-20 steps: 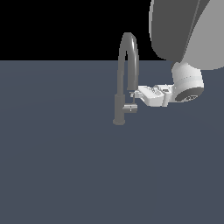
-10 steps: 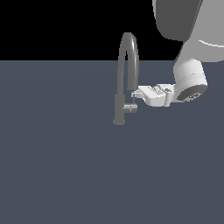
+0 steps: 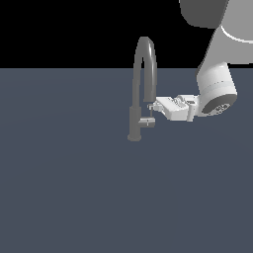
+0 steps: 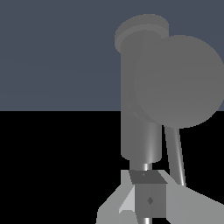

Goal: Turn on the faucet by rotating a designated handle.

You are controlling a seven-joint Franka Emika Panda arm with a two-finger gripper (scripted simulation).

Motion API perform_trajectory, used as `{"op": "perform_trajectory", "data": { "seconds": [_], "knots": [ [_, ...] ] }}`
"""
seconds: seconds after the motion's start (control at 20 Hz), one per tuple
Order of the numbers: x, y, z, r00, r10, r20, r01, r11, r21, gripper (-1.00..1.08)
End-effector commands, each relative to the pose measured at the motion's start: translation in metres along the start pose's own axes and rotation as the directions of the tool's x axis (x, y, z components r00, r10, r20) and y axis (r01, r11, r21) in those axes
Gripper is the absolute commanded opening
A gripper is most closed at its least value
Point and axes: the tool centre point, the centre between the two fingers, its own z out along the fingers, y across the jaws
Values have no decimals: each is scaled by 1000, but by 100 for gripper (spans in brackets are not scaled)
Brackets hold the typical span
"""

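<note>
The white gripper (image 3: pixel 152 105) sits just right of centre in the exterior view, pointing toward that view's left, its fingertips reaching the faucet's spout and hanging just above the handle. Whether the fingers are spread or closed cannot be told: in the exterior view they merge into one pale shape, and in the wrist view only pale finger parts (image 4: pixel 131 197) and a dark block show at the lower edge.

The largest thing in the scene is the flat slate-blue ground (image 3: pixel 74 197), which fills the lower three quarters of the exterior view under a black backdrop.

Next in size is the white robot arm (image 3: pixel 216 84), coming down from the upper right corner of the exterior view and ending in a rounded wrist joint at the right of the gripper.

The faucet (image 3: pixel 134 121) stands near the middle of the exterior view, a dark grey column with a high arched spout curving over to the exterior view's right. In the wrist view it (image 4: pixel 140 113) looms very close and fills the centre right.

Smallest is the handle (image 3: pixel 147 121), a short grey stub jutting from the column toward the exterior view's right, directly below the gripper's tips. In the wrist view its round end face (image 4: pixel 179 81) appears as a large grey disc.
</note>
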Motion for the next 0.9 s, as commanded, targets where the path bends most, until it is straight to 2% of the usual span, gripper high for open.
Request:
{"op": "perform_trajectory", "data": {
  "seconds": [0.0,0.85],
  "knots": [
    [0,5,0,1000,2,2,-2,1000,-2,-100],
    [2,34,0,1000,-6,0,6,1000,-2,-100]
  ]
}}
